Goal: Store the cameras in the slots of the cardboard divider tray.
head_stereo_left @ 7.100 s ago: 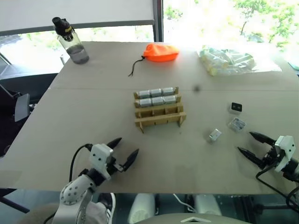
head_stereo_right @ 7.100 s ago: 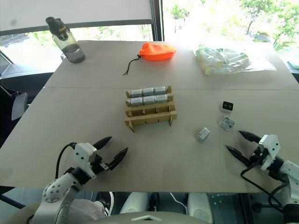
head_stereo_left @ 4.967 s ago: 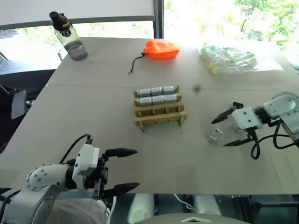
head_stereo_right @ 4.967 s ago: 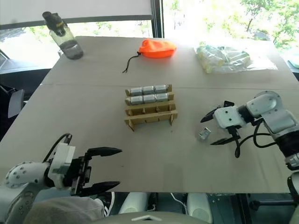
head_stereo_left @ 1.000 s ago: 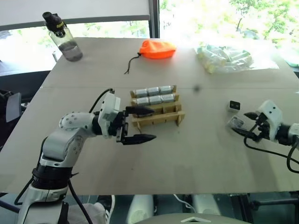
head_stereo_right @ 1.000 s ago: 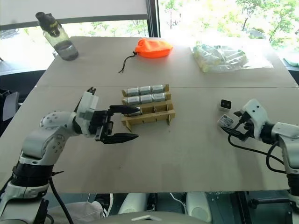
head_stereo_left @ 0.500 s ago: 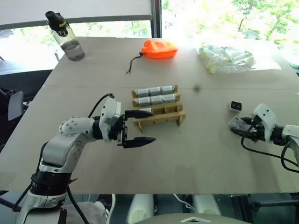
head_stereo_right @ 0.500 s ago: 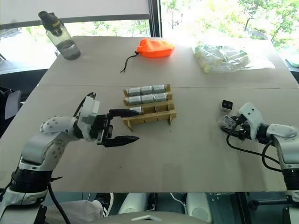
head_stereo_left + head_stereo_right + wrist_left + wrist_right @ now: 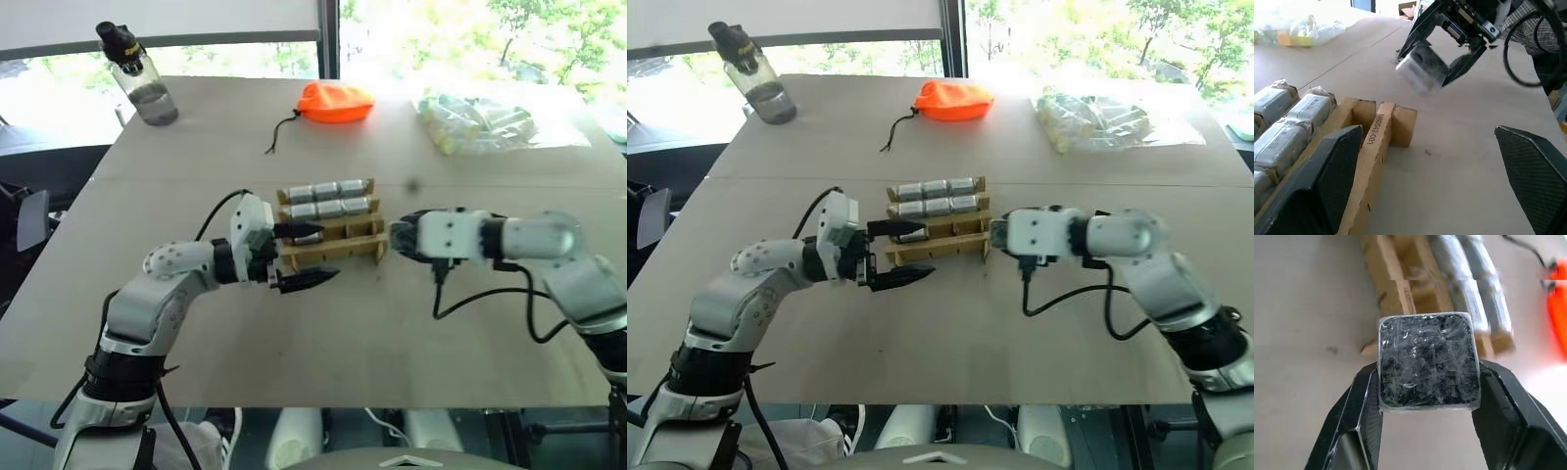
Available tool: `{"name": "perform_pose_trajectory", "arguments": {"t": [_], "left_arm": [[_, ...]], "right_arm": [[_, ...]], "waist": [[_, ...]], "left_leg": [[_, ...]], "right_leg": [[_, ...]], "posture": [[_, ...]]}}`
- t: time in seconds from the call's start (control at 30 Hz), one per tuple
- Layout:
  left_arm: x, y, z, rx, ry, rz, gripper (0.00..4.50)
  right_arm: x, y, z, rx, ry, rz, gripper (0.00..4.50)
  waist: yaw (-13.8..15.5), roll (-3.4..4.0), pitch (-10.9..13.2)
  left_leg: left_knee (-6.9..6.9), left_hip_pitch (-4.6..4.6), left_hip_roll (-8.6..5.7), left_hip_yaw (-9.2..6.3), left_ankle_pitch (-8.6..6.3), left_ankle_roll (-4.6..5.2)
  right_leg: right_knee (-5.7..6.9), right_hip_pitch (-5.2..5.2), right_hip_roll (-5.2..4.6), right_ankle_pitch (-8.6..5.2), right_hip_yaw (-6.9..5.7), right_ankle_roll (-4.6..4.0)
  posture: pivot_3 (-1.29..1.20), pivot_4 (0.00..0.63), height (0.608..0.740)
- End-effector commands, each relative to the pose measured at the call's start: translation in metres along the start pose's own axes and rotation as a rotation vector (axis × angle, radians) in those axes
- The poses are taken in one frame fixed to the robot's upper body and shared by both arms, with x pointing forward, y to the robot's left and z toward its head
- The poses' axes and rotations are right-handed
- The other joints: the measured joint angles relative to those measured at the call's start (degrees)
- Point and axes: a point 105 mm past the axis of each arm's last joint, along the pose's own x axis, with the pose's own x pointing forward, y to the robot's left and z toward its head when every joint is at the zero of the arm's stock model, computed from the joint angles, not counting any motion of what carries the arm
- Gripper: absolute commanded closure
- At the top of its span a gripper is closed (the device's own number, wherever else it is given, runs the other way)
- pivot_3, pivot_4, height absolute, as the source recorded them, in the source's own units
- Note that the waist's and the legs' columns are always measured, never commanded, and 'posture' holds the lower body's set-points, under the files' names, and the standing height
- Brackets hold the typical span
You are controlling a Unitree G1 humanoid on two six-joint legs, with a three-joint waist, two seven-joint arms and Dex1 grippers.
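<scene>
Right jaws [image 9: 1427, 391] clamp a square, plastic-wrapped, black-faced camera [image 9: 1427, 360] just beside the slatted cardboard tray's [image 9: 333, 245] 3 o'clock end. Left jaws [image 9: 306, 257] gape wide at its 9 o'clock end, possibly touching. Bare matte surface [image 9: 372, 333] toward 6.

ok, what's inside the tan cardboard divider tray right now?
The tan cardboard divider tray holds seven silver-grey wrapped cameras, six filling its two far rows. The third row has one at its left end, though the left tool partly hides it.

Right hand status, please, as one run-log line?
right hand: shut on camera | location: beside cardboard divider tray | left hand: open at tray
</scene>
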Motion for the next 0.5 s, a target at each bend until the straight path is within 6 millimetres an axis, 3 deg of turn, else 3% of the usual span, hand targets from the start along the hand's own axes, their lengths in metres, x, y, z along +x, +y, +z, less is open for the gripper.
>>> {"name": "perform_pose_trajectory", "arguments": {"t": [0.03, 0.1, 0.17, 0.5], "left_arm": [[0.001, 0.0, 0.008, 0.004, -0.006, 0.015, 0.0], [-0.002, 0.002, 0.007, -0.009, 0.003, 0.045, 0.0], [-0.005, 0.004, 0.007, -0.011, 0.009, 0.062, 0.0], [-0.009, 0.004, 0.007, -0.035, 0.004, 0.085, 0.0]], "right_arm": [[0.016, -0.009, 0.0, -0.349, 0.046, -0.049, 2.54], [0.029, -0.008, 0.009, -0.548, 0.02, -0.053, 2.54], [0.036, -0.009, 0.02, -0.641, -0.027, -0.068, 2.54], [0.046, -0.001, 0.05, -0.808, -0.183, -0.069, 2.54]], "waist": [[0.0, -0.03, 0.0], [-0.2, -0.03, 0.0], [-0.5, -0.06, 0.0], [-0.7, -0.06, 0.0]], "left_leg": [[0.0, -0.01, 0.02, 0.01, 0.0, 0.0], [0.02, -0.01, 0.01, 0.03, 0.01, -0.01], [0.02, 0.05, 0.04, 0.04, 0.03, -0.05], [0.0, 0.07, 0.1, 0.01, 0.1, -0.16]], "right_leg": [[0.0, 0.0, -0.01, -0.01, -0.01, 0.01], [0.01, 0.0, -0.05, -0.01, 0.0, 0.03], [0.03, 0.01, -0.05, -0.02, 0.03, 0.03], [0.06, 0.01, -0.01, -0.02, 0.01, 0.02]], "posture": [[0.0, 0.15, 0.726], [0.0, 0.15, 0.726], [0.0, 0.15, 0.726], [0.0, 0.15, 0.726]]}}
